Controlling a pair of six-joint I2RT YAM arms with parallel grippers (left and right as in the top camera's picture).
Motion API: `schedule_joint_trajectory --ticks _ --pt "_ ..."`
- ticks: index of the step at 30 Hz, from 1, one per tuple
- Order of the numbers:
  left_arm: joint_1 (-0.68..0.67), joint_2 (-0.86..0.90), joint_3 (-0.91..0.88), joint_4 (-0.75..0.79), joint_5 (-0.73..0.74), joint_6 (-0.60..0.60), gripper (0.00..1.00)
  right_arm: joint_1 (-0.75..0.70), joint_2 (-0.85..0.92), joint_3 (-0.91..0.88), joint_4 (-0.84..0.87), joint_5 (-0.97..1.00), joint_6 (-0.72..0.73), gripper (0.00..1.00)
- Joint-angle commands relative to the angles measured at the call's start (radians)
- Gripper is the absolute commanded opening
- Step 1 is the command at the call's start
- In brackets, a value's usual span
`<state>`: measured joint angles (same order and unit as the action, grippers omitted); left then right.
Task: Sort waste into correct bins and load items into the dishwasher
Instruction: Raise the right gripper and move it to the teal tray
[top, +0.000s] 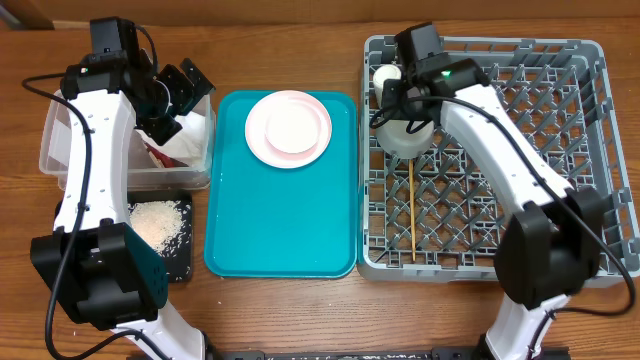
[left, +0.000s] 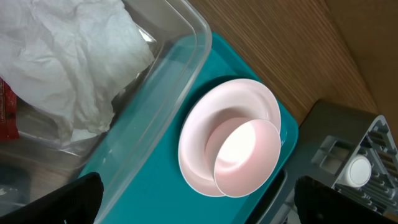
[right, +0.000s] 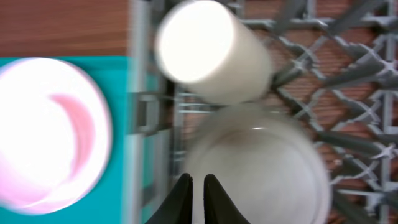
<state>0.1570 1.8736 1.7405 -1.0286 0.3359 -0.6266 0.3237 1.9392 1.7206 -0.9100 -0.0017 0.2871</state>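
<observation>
- The left hand hangs over the right end of the clear tub, its fingers spread wide with nothing between them.
- Directly under this hand, inside the tub, lies the crumpled napkin. The red-and-white wrapper is tucked against the napkin's side, and too little of its print shows to read.
- Back toward the left arm's base, the black tray sits on the tabletop with a heap of rice on it.
- To this hand's right is the teal tray. It carries the pink plate, and a pale bowl rests on the plate.
- The right hand is over the left edge of the dish rack, its fingers nearly together with only a thin slit between them.
- Just beyond its fingertips a whitish bowl sits in the rack. The wrist view is blurred, so it may or may not touch the fingers.
- Past that bowl the white cup lies on its side, seemingly against the bowl's rim.
- The chopsticks lie on the rack floor, running from under the whitish bowl toward the rack's near edge.
</observation>
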Motion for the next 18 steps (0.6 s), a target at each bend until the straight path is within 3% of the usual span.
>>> schedule_joint_trajectory --ticks 1,3,7,14,18 --pt "-0.007 -0.01 0.013 0.001 -0.007 -0.006 1.0 0.024 -0.086 0.044 0.012 -0.22 -0.002 0.1" --pt "-0.007 -0.01 0.013 0.001 -0.007 -0.006 1.0 0.057 -0.085 0.04 0.013 -0.339 -0.002 0.11" --pt "-0.007 -0.01 0.013 0.001 -0.007 -0.006 1.0 0.155 -0.081 0.033 0.048 -0.324 -0.007 0.16" --pt "-0.007 -0.01 0.013 0.001 -0.007 -0.006 1.0 0.371 -0.074 -0.027 0.185 -0.031 -0.087 0.26" --pt "-0.007 -0.01 0.013 0.001 -0.007 -0.005 1.0 0.43 -0.055 -0.064 0.252 0.027 -0.138 0.3"
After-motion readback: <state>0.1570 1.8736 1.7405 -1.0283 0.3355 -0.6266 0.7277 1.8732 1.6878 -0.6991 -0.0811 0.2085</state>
